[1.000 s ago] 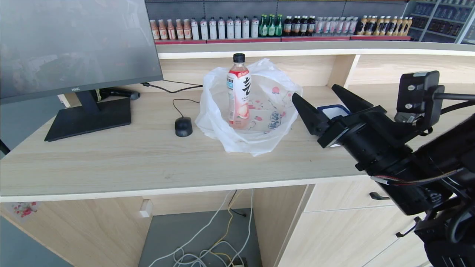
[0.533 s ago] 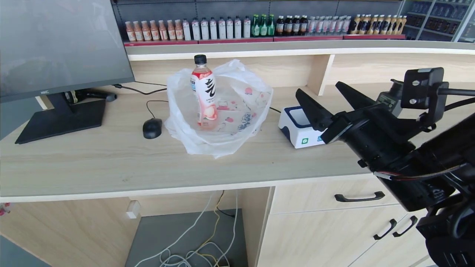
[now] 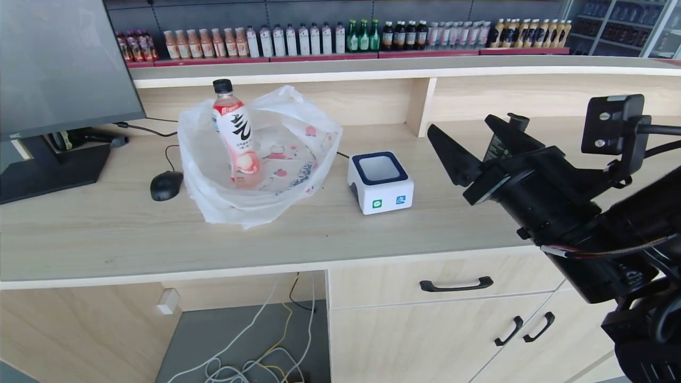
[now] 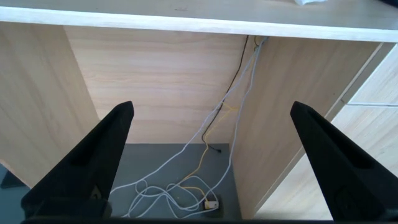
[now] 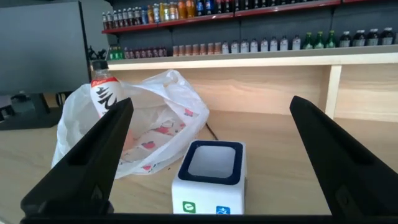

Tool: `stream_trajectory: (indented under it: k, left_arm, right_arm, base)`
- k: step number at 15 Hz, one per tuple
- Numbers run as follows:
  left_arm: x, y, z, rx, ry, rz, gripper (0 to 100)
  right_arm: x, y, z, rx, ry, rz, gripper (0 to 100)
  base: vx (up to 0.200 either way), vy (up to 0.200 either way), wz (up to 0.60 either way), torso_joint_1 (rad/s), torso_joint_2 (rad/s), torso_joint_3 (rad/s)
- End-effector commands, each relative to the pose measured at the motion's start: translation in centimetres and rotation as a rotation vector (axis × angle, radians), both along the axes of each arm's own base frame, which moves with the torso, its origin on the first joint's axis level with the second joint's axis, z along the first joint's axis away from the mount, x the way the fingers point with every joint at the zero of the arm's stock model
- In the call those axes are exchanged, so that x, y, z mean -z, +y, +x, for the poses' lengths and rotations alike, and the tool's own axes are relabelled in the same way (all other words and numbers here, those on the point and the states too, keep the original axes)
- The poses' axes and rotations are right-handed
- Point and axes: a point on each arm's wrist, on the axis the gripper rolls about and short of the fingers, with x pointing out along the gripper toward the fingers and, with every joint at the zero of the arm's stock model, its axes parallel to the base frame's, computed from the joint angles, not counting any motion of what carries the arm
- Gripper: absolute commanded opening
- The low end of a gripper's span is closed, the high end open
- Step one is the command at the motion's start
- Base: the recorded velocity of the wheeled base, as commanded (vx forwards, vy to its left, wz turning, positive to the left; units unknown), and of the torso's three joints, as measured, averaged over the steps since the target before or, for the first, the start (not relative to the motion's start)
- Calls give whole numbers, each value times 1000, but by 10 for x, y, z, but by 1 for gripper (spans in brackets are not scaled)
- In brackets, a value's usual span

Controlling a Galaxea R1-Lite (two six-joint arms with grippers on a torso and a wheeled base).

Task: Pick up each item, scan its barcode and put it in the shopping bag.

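Your right gripper point(image 3: 461, 129) hangs above the right end of the light wooden counter point(image 3: 319, 234), its two black fingers spread wide with nothing between them. Through that gap, the right wrist view looks onto the white cube-shaped scanner with a dark blue rim around its top window point(image 5: 209, 174), sitting on the counter ahead of the fingers. Behind the far finger in the head view, a dark object with a label point(image 3: 499, 144) peeks out; you cannot tell what it is.

Your left gripper point(image 4: 212, 107) is also released and empty. Its own camera shows you the space under the counter, where white and yellow cables point(image 4: 186, 186) trail down to the grey floor.

The translucent white plastic shopping bag with red and blue print point(image 3: 298, 133) lies open just to the left of the scanner. Inside it stands one clear pink drink bottle with a black cap point(image 3: 234, 141), its neck rising above the bag's rim.

The head view adds a black computer mouse point(image 3: 166, 185) beside the bag and a dark monitor point(image 3: 58, 58) farther left. Rows of bottles point(image 3: 319, 40) line the shelf behind.
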Motion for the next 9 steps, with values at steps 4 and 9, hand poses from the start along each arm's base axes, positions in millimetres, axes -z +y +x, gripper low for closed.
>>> stream_trajectory:
  k: [4, 9]
  left_arm:
    - [0, 0, 0, 0, 0, 0, 100]
    - [0, 0, 0, 0, -2, 0, 100]
  right_arm:
    - [0, 1, 2, 39, 12, 21, 100]
    - [0, -1, -3, 47, 12, 16, 100]
  base:
    - [0, -200, 0, 2, 1, 0]
    - [0, -200, 0, -2, 1, 0]
